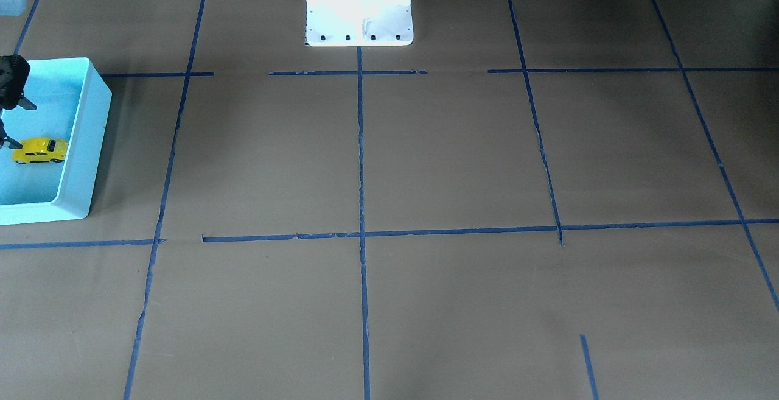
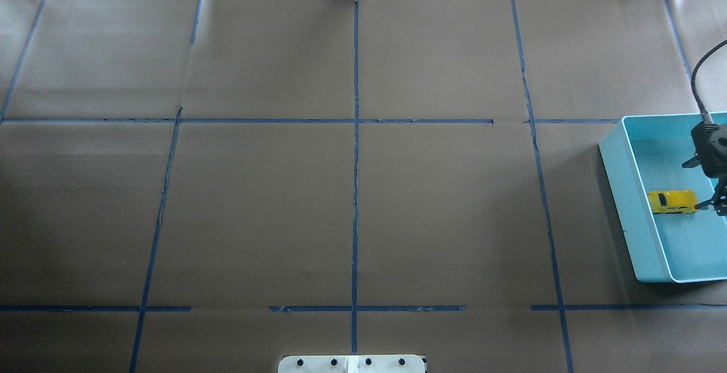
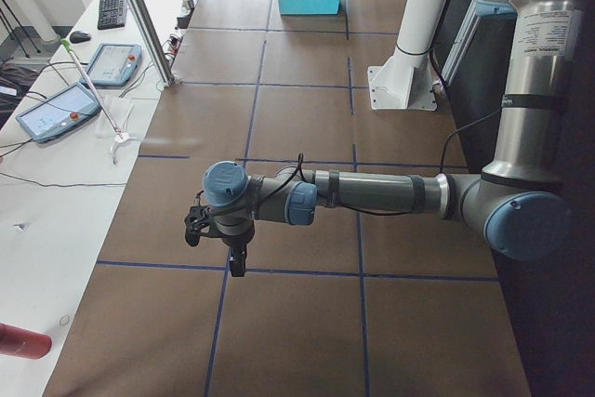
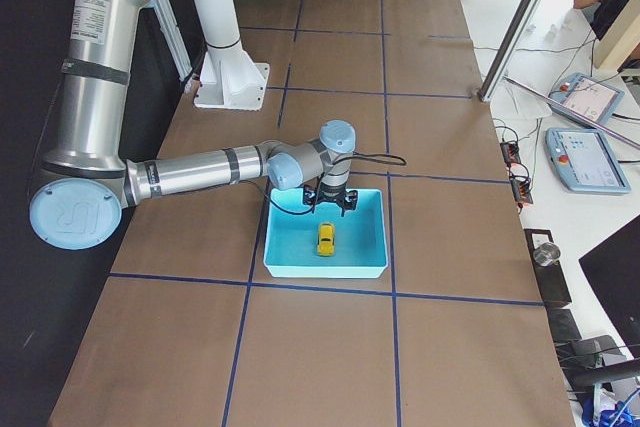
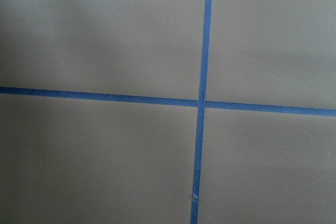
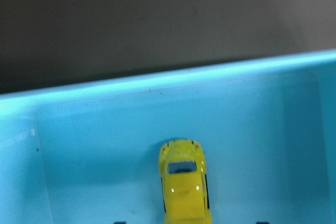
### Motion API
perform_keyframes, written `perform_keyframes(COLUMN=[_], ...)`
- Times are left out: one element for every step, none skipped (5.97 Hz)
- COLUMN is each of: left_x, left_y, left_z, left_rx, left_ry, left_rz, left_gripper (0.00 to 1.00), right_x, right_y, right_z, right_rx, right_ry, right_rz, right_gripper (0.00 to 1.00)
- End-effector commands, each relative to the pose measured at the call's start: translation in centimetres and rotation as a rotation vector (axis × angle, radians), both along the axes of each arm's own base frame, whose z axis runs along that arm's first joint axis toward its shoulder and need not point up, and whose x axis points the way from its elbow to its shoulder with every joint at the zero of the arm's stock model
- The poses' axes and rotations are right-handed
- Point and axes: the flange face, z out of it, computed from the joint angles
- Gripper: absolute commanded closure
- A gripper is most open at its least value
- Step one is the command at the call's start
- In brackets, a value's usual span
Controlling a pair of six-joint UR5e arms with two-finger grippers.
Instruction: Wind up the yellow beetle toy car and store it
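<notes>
Yellow beetle toy car (image 2: 672, 201) sits on its wheels on the floor of the turquoise bin (image 2: 625, 202), nose near one bin wall, so it's stored by my read. Right gripper (image 2: 697, 184) hangs just above it inside the bin, fingers spread wide w/ nothing pinched — looks like a release pose. Left gripper (image 3: 216, 246) is parked well apart from the bin, over the table (image 3: 279, 323), prob. to keep clear — can't tell if it's spread or closed.
</notes>
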Motion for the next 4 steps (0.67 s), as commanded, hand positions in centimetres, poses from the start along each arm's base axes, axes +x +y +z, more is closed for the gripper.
perform_keyframes(left_x=[0.0,0.0,0.0,0.0], left_y=[0.0,0.0,0.0,0.0], left_z=[0.0,0.0,0.0,0.0], left_rx=[0.0,0.0,0.002,0.003], left_ry=[0.0,0.0,-0.001,0.0], left_rz=[-0.001,-0.001,0.001,0.001], left_gripper=[0.0,0.0,0.0,0.0], right_x=[8.4,12.9,15.0,16.5], right_y=[-0.3,-0.7,-0.9,-1.6], right_z=[1.9,2.7,2.6,3.6], right_rx=[-0.18,-0.31,-0.504,-0.672], right_ry=[0.027,0.048,0.067,0.075], right_rz=[0.192,0.331,0.527,0.725], right_gripper=[0.17,0.17,0.16,0.08])
